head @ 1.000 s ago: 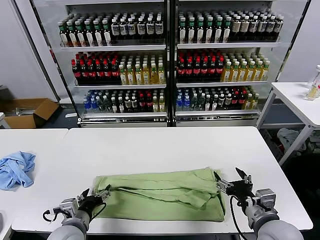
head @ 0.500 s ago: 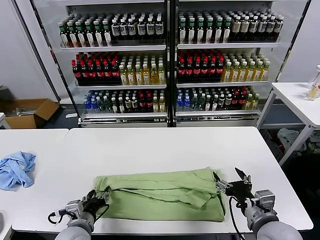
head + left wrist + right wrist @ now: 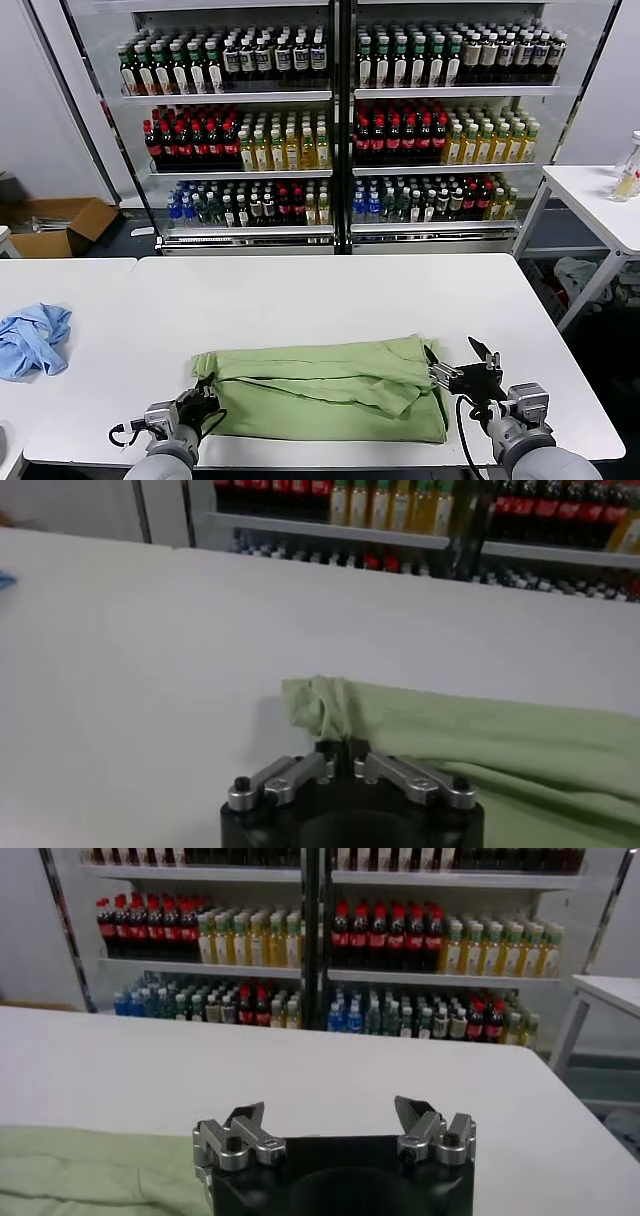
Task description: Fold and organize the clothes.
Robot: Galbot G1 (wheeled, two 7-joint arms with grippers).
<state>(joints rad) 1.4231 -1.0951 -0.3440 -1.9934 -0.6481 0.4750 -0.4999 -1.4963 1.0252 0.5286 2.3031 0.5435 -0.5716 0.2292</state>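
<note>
Now the left hand (image 3: 207, 402) has snapped together on the left end of the green shirt (image 3: 330, 390); a second ago it was wide apart beside it. The wrist picture shows a little bunch of cloth pinched between its fingers (image 3: 340, 755). The shirt lies in a long folded strip near the front of the white table (image 3: 330, 290). The right hand (image 3: 455, 372) waits apart at the shirt's right end. So that side looks ready for folding.
</note>
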